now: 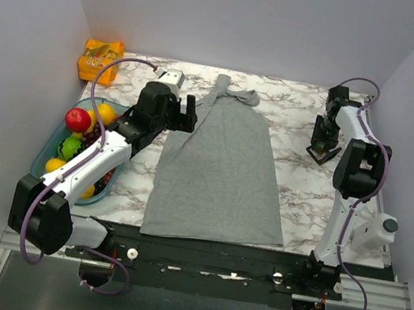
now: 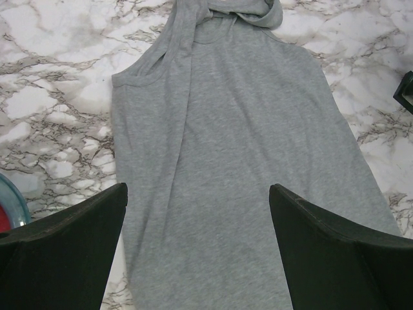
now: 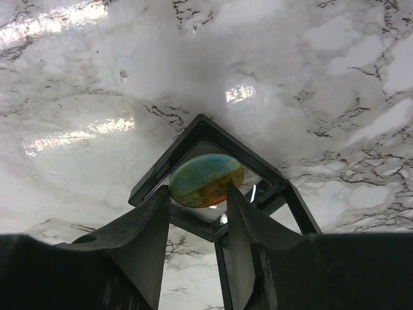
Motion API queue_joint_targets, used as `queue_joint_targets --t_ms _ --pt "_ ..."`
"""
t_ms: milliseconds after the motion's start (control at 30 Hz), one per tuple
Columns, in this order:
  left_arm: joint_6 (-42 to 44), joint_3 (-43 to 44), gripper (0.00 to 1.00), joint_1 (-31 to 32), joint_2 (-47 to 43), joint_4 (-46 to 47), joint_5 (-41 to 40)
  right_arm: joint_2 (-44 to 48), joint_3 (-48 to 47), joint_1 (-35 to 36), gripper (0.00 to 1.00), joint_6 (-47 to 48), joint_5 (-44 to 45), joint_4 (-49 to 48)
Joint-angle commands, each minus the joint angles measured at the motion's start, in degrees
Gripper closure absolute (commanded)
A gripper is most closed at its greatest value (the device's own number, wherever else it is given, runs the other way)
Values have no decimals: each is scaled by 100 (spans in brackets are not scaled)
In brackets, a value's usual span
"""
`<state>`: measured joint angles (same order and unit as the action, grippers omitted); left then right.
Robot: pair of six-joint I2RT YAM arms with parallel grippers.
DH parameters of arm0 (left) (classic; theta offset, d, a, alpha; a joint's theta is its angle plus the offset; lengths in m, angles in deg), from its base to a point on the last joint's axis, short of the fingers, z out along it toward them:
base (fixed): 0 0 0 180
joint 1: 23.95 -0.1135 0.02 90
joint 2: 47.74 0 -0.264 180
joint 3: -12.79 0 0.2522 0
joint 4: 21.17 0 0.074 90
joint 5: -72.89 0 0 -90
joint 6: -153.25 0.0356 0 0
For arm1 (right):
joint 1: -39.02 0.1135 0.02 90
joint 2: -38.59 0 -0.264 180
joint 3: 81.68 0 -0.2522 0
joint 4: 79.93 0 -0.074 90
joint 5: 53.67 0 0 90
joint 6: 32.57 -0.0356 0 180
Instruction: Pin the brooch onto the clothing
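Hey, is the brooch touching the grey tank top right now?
Apart. Top external view: the brooch in its black frame sits on the right, with bare marble table between it and the tank top.

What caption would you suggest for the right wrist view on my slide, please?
Right gripper, jaws partly closed at the brooch on its black square card on the marble table.

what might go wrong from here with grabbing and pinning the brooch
The right gripper straddles only the lower edge of the brooch, so it might slip out or drag its black frame along. The straps of the clothing lie bunched at the far end, so pinning there might catch two layers.
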<state>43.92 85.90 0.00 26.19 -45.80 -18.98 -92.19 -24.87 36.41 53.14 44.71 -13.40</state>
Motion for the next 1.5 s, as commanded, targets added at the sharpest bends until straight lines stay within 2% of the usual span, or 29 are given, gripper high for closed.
queue_joint_targets --t_ms 0,267,400,600,1100,1467 --pt "-18 129 1 -56 -72 -46 90 70 88 -29 54 -80 -319 111" --pt "-18 129 1 -57 -107 -38 90 545 150 -29 54 -194 -1048 49" --pt "-18 129 1 -57 -107 -38 108 580 237 -29 54 -256 -953 58" --pt "-62 121 1 -57 -133 -20 152 861 949 -11 54 -318 -715 -373" --pt "-62 112 1 -57 -151 -20 152 808 1310 191 53 -353 -1075 -636" --pt "-62 112 1 -57 -107 -20 134 958 1538 437 53 -449 -1778 -830"
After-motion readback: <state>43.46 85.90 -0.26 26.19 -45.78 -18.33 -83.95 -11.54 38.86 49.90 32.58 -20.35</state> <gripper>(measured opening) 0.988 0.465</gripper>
